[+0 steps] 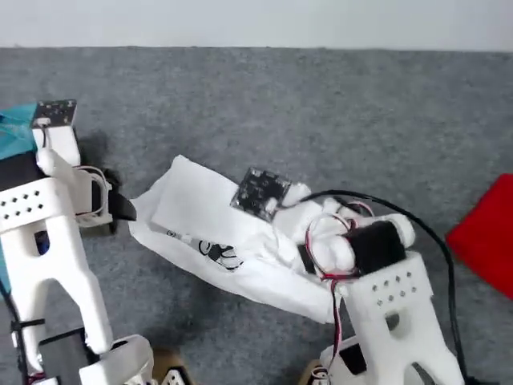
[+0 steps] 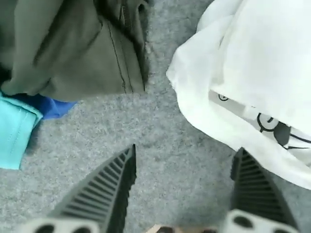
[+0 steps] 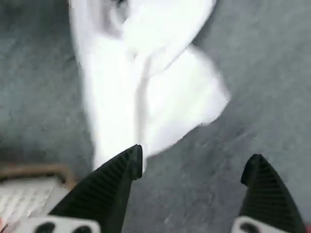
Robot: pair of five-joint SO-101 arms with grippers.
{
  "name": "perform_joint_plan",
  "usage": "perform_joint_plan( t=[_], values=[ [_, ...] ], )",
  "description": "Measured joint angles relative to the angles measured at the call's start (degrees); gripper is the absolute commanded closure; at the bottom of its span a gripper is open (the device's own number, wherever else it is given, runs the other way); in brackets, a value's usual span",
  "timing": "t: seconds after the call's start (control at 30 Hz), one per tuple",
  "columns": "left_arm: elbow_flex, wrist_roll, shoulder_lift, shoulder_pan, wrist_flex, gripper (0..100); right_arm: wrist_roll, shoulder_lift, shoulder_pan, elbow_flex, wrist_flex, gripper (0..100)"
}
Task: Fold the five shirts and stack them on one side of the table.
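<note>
- Fabric first: a soft, crumpled white shirt (image 1: 200, 216) with black print lies on the grey felt-like desk (image 1: 280, 104), just ahead of the right tool (image 3: 197, 153), whose ribbed black fingers gape wide.
- Left tool (image 2: 187, 150) is spread wide and empty. The white shirt is just beside one finger, and a folded olive-grey shirt (image 2: 73, 48) and a turquoise shirt (image 2: 14, 131) lie beyond the other.
- High view adds a red cloth (image 1: 489, 233), well apart from both tools.

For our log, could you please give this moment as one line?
white shirt: bunched | left gripper: open, beside it | right gripper: open, at edge
</note>
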Motion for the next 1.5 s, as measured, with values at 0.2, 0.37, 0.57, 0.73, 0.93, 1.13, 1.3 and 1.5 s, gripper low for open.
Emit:
perform_joint_plan(
  t=[0.2,0.37,0.57,0.73,0.93,1.13,1.3,1.5],
  values=[
    [3.87,0.00,0.00,0.00,0.00,70,-1.05,18.90,-0.09,0.70,-11.96,67.6],
    [4.48,0.00,0.00,0.00,0.00,70,-1.14,34.81,-1.76,-9.32,-12.48,67.6],
    [4.48,0.00,0.00,0.00,0.00,70,-3.08,46.68,-9.05,-20.75,-2.99,67.7],
    [4.48,0.00,0.00,0.00,0.00,70,-5.71,48.53,-13.98,-23.65,0.00,67.7],
    [4.48,0.00,0.00,0.00,0.00,70,-5.80,50.90,-13.19,-23.56,-1.23,67.8],
    [4.48,0.00,0.00,0.00,0.00,70,-6.15,50.37,-15.47,-23.56,1.58,67.8],
    [4.48,0.00,0.00,0.00,0.00,70,-6.15,46.33,-16.44,-23.56,2.29,67.8],
    [4.48,0.00,0.00,0.00,0.00,70,-6.15,50.20,-16.44,-18.73,-4.04,68.0]
  ],
)
